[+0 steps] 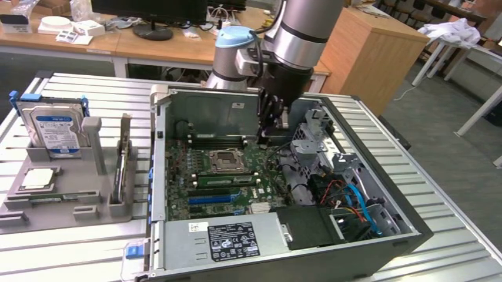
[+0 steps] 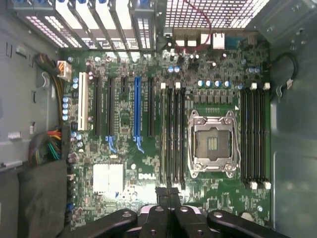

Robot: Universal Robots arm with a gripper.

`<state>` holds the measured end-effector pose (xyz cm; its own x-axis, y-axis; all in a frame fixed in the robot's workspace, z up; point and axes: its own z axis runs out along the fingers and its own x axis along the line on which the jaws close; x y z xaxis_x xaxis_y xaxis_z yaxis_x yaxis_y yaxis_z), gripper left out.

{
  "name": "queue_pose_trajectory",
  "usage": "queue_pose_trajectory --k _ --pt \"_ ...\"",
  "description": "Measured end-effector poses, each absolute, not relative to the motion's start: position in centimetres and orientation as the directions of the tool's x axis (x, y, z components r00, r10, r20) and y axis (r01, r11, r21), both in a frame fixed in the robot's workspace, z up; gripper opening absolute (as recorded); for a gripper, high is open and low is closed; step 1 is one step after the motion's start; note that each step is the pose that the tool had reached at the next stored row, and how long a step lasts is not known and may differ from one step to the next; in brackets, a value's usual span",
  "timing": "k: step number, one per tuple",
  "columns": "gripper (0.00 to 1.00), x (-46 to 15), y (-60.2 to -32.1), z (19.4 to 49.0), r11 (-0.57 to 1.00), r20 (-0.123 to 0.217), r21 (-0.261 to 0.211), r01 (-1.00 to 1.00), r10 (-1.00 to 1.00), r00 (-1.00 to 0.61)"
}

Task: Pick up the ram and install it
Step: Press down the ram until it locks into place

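Observation:
My gripper [image 1: 264, 138] reaches down into the open computer case [image 1: 408, 229] and hangs over the motherboard [image 1: 235, 188]. Its black fingers [image 2: 162, 193] are pressed together with nothing visible between them. In the wrist view the gripper [image 2: 167, 191] stands over the near end of the black memory slots [image 2: 173, 139] beside the empty CPU socket [image 2: 213, 144]. A slim green stick that looks like the ram [image 1: 224, 180] lies along a slot next to the socket [image 1: 223, 160], in the exterior view. I cannot tell whether it is fully seated.
A grey parts holder [image 1: 70, 200] on the exterior view's left carries a blue-and-silver hard drive [image 1: 53, 132] and a processor [image 1: 37, 179]. A blue expansion slot [image 2: 137, 106], cables [image 1: 353, 200] and the power supply [image 1: 227, 241] crowd the case. A drive cage [image 1: 314, 135] stands close beside the gripper.

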<state>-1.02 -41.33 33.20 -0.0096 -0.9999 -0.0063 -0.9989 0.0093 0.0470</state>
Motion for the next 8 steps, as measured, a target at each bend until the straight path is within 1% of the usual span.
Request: queue_pose_trajectory --k 8 --pt "0.11 0.2 -41.3 33.2 0.009 -0.006 0.047 -0.999 -1.0 -0.01"
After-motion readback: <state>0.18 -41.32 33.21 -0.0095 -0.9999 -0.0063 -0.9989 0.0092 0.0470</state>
